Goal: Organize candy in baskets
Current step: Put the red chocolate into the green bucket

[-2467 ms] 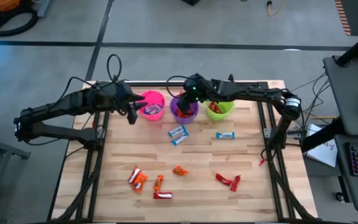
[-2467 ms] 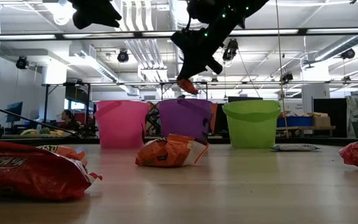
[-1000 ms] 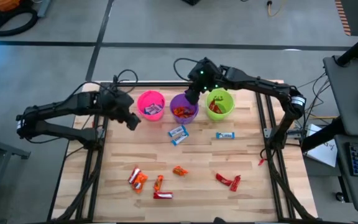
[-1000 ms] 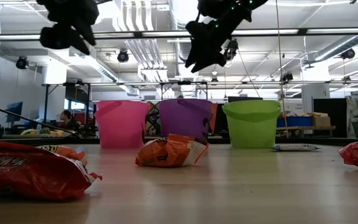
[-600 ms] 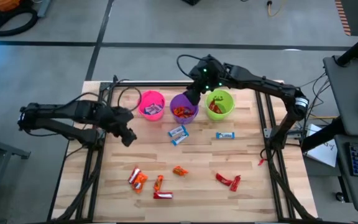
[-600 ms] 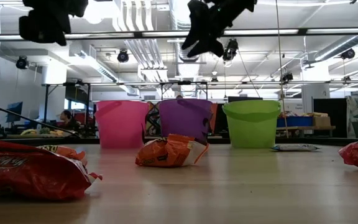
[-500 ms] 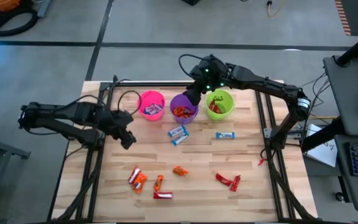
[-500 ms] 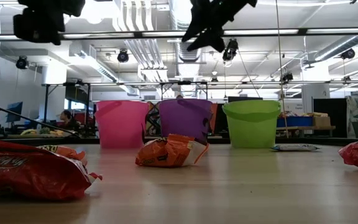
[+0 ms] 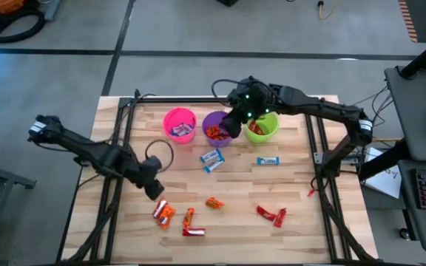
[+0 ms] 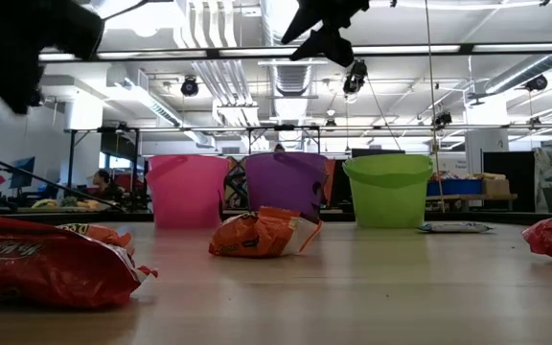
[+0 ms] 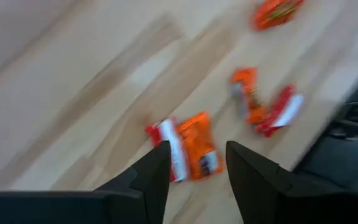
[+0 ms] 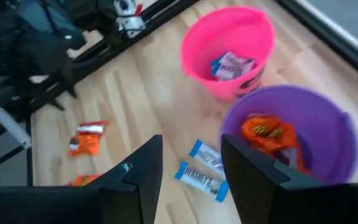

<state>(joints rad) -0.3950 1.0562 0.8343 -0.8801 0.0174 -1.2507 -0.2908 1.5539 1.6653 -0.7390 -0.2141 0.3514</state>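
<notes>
Three baskets stand in a row at the far side: pink (image 9: 180,124), purple (image 9: 214,130), green (image 9: 262,124), each with candy inside. Loose candy lies on the table: two blue-and-white bars (image 9: 211,159) in the middle, another (image 9: 268,160) to their right, and orange and red bars near the front (image 9: 163,212) (image 9: 214,202) (image 9: 272,215). My left gripper (image 9: 154,191) hovers open just above the front-left orange bars (image 11: 190,149), holding nothing. My right gripper (image 9: 231,124) hangs open and empty high over the purple basket's (image 12: 291,134) right rim.
The wooden table (image 9: 124,222) is framed by black rails on its left, right and far sides. A cable loop (image 9: 157,151) trails beside my left arm. Bare wood lies between the baskets and the front candy.
My left gripper has swung from beside the pink basket toward the table's near edge and down, tipping steeper, to just above the front-left orange bars. My right gripper has risen above the purple basket. The orange candy it held is now in the purple basket; no candy on the table has moved.
</notes>
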